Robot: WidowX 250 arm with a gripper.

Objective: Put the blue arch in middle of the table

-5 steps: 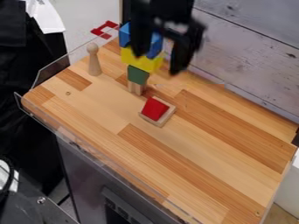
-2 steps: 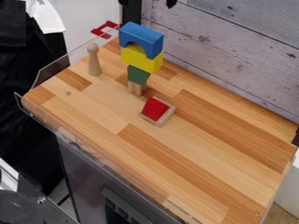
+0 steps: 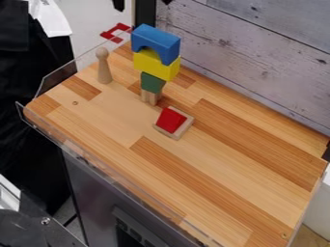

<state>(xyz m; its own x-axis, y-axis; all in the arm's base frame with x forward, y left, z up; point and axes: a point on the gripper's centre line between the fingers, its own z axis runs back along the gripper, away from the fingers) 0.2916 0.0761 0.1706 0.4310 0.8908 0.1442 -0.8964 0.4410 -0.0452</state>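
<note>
Resting on top of a stack of toy blocks, the blue arch (image 3: 157, 40) sits with its opening facing down, not in the middle of the table (image 3: 219, 159) but toward the far left part of it as the camera sees it. Directly under the arch is a yellow block (image 3: 152, 66), under that a green block (image 3: 152, 82), and at the bottom a plain wooden piece (image 3: 150, 97) that stands on the tabletop. The gripper (image 3: 142, 3) shows at the top edge of the view, its two black fingertips apart and holding nothing between them, well apart from the arch. Near the foot of the stack, toward the middle of the table, a red block (image 3: 171, 119) sits slanted on a pale wooden block (image 3: 184, 129). On the other side of the stack, a wooden peg figure (image 3: 103, 66) with a round head stands upright. A clear panel (image 3: 59, 82) runs along the table's left edge, and a flat red piece (image 3: 116, 32) lies near the table's far left corner. Whitewashed planks (image 3: 258, 62) rise behind the table.
</note>
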